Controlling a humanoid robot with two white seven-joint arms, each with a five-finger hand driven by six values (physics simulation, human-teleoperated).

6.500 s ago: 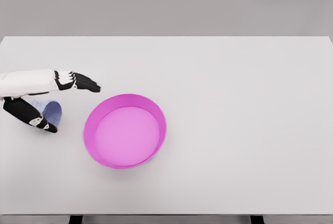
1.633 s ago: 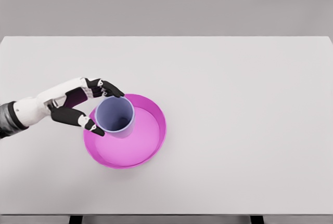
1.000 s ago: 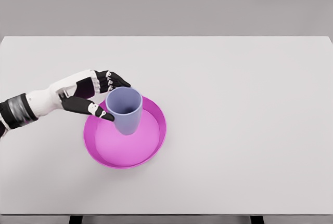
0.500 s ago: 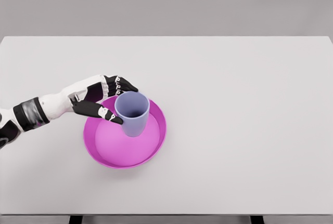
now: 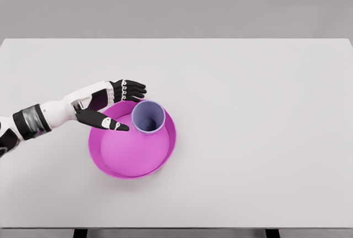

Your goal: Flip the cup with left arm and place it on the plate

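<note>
A lavender-blue cup stands upright, mouth up, inside the magenta plate, near the plate's far rim. My left hand is just to the cup's left, over the plate's far left rim. Its fingers are spread and the thumb points toward the cup. A small gap shows between the hand and the cup, and the hand holds nothing. The white left forearm comes in from the left edge. The right arm is out of view.
The white table carries only the plate and the cup. Its front edge runs along the bottom of the picture, with dark legs showing below it.
The cup has gone from held and tilted above the plate to standing in the plate. The left hand has opened and drawn slightly back to the left.
</note>
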